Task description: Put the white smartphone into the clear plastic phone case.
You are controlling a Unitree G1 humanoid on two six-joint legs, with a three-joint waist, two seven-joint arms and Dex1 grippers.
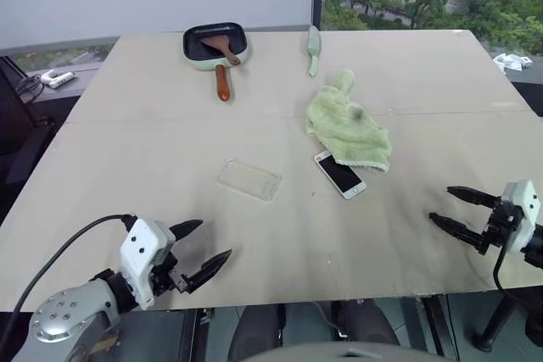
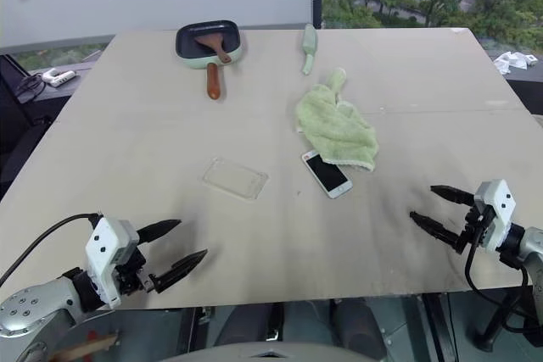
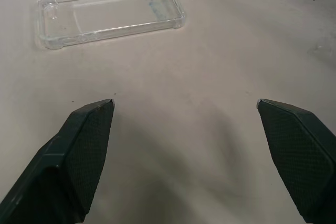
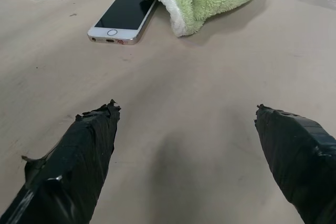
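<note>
A wide, pale beige counter (image 1: 170,142) carries everything. The white smartphone (image 1: 340,174), a small flat rectangle with a black screen and white ends, lies face up near the middle of the counter, one short end touching or tucked just under the edge of a crumpled light green towelling cloth (image 1: 346,123).

To the robot's left of the smartphone, apart from it, the clear plastic phone case (image 1: 249,180) lies flat on the bare counter with its hollow side up and nothing inside it. Farther from the robot than the smartphone, near the counter's far edge, sit a mint-green square pan (image 1: 215,46) with a brown wooden handle and a brown spatula (image 1: 221,46) resting in it, and beside it a slim pale green utensil (image 1: 314,47).

The left claw (image 1: 204,250) hovers at the near edge, well short of the case, its two black fingers spread wide and holding nothing. The right claw (image 1: 450,207) hovers to the right of the smartphone, well apart from it, fingers likewise spread wide and empty.
</note>
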